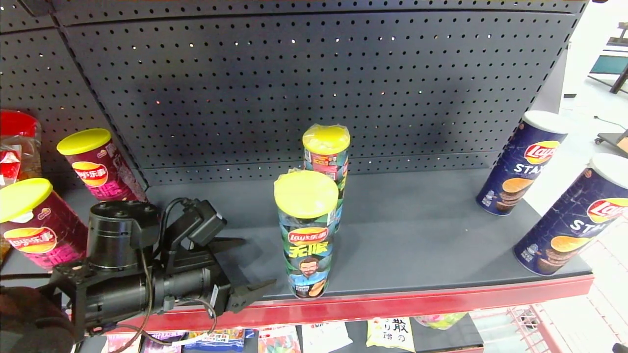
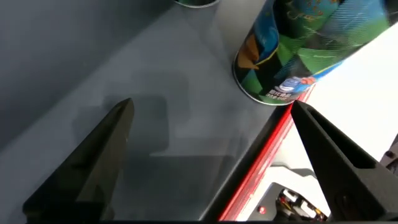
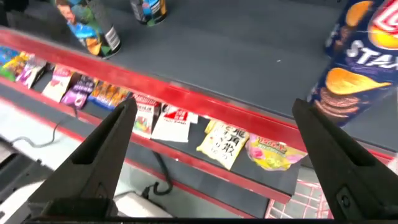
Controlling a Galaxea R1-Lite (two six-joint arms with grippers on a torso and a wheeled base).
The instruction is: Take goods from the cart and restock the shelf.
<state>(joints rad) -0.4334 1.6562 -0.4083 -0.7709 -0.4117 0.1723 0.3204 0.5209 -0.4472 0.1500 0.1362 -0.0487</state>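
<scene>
Two green chip cans with yellow lids stand on the grey shelf point(image 1: 417, 235), one at the front edge point(image 1: 305, 235) and one behind it point(image 1: 326, 162). My left gripper point(image 1: 250, 264) is open with nothing between its fingers, just left of the front can, over the shelf's front edge. In the left wrist view the base of the front green can point(image 2: 280, 74) stands beyond the open fingertips point(image 2: 121, 115). My right gripper point(image 3: 214, 115) is open with nothing in it, in front of the red shelf lip point(image 3: 186, 93), with a blue chip can point(image 3: 357, 62) to one side.
Two magenta cans point(image 1: 98, 164) point(image 1: 34, 223) stand at the shelf's left, two blue cans point(image 1: 522, 162) point(image 1: 579, 215) at its right. A perforated back panel point(image 1: 314, 83) rises behind. Snack bags point(image 3: 224, 143) lie on the lower shelf.
</scene>
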